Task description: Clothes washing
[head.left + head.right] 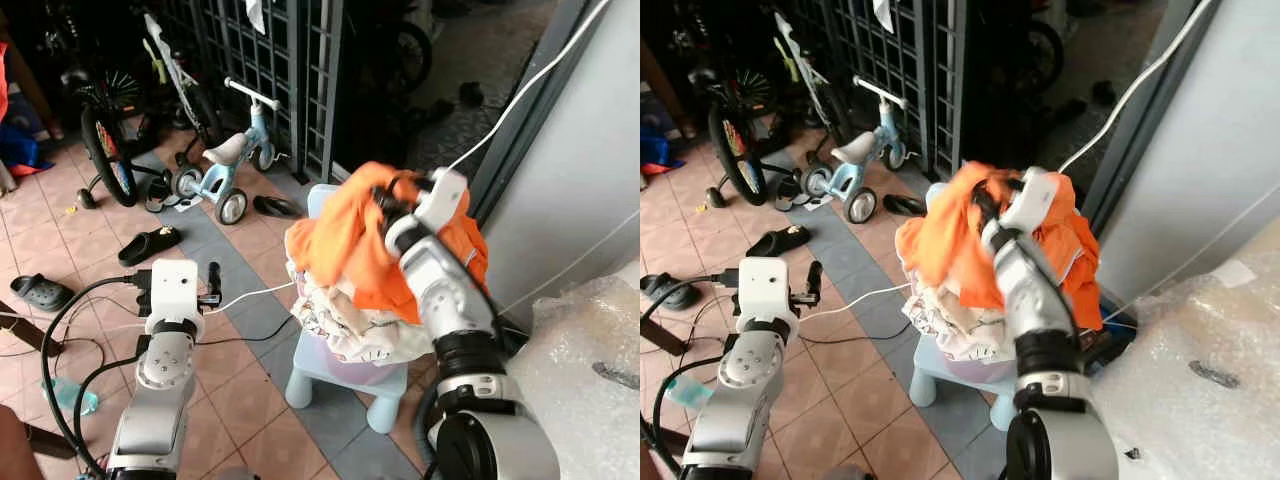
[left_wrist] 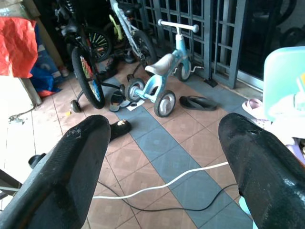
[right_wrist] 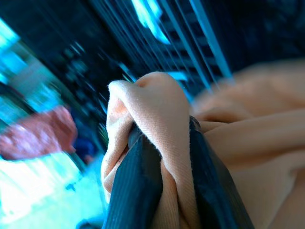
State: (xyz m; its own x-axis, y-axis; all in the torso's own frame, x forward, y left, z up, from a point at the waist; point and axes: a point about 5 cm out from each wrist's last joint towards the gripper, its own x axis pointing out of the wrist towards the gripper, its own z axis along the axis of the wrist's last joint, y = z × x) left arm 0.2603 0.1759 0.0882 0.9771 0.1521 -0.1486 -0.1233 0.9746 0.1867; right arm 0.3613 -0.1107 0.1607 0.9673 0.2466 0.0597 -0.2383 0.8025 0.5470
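Observation:
An orange garment hangs lifted over a heap of pale clothes in a basket on a small light-blue stool. My right gripper is shut on a fold of that orange garment, which bulges out between the two black fingers. Off to the left of the stool, above the tiled floor, my left gripper is held open with nothing between its fingers.
A grey wall with a white cable rises on the right, with bubble wrap below it. A blue balance bike, bicycles, sandals and loose cords lie on the floor before a dark metal gate.

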